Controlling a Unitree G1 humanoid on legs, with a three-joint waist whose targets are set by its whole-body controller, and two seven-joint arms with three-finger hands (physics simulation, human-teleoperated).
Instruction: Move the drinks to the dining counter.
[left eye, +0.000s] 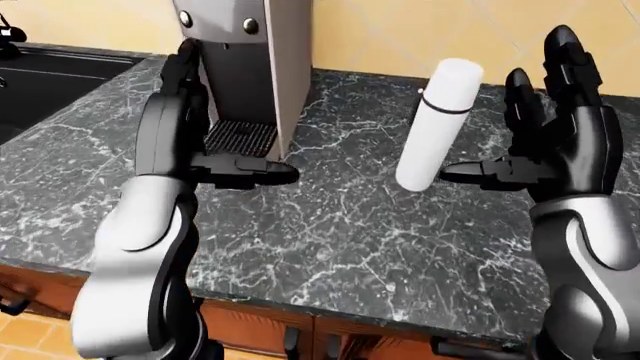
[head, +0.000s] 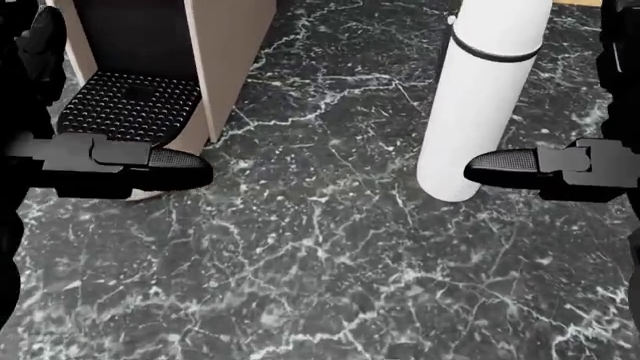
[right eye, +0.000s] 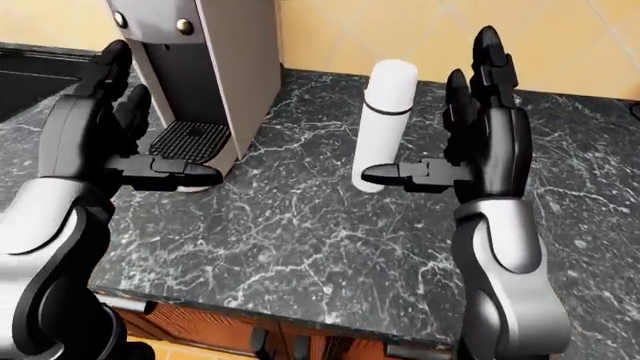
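Note:
A tall white drink bottle (left eye: 435, 127) with a black ring near its top stands upright on the dark marble counter (left eye: 330, 225). My right hand (left eye: 510, 127) is open just to the right of it, fingers pointing up and thumb tip (head: 490, 160) close to the bottle's lower side. I cannot tell if the thumb touches it. My left hand (left eye: 205, 142) is open and empty at the left, raised beside the coffee machine, with its thumb (head: 165, 161) pointing right. No other drink shows.
A grey and beige coffee machine (left eye: 250, 67) with a black drip tray (left eye: 240, 137) stands at the counter's upper left. A dark sink (left eye: 50, 82) lies at the far left. The counter's near edge and wooden cabinets (left eye: 260, 322) run along the bottom.

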